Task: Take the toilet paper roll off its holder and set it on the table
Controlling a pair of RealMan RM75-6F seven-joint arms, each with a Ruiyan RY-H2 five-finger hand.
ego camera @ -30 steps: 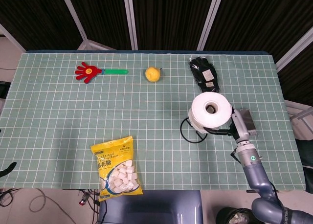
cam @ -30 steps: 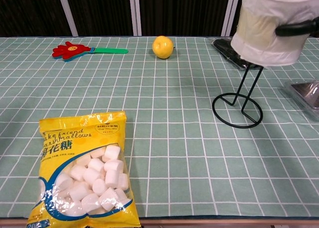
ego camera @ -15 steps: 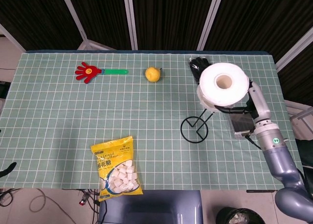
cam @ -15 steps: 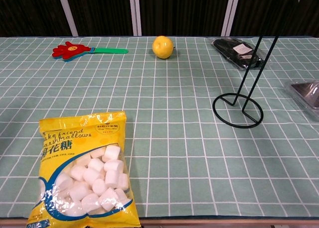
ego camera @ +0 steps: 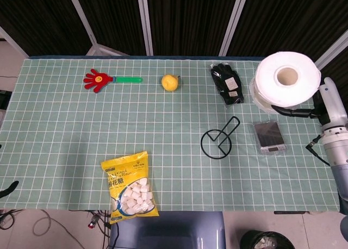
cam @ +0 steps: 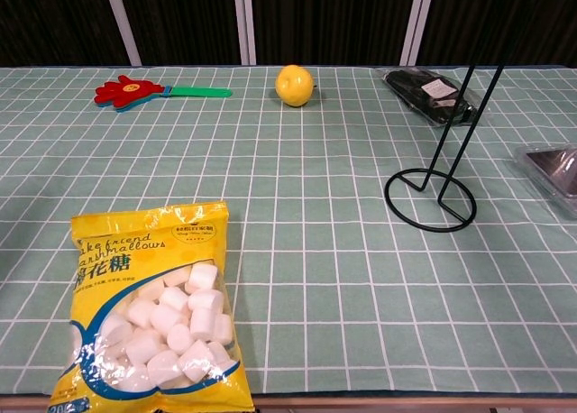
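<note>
Head view: the green checked desk (ego camera: 65, 151) carries everything. At its two o'clock corner the big white toilet paper roll (ego camera: 286, 79) is held up in the air, well apart from the black wire holder (ego camera: 218, 140), which stands bare right of centre. The right hand (ego camera: 304, 112) grips the roll from beneath with dark fingers (ego camera: 287, 111). The left hand is out of sight.

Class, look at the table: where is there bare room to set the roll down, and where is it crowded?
Bare cloth lies between the marshmallow bag and the wire holder, and along the left below the red clapper. The right side is crowded: black glove, holder, clear box, with the right hand holding the toilet paper roll above them.
</note>
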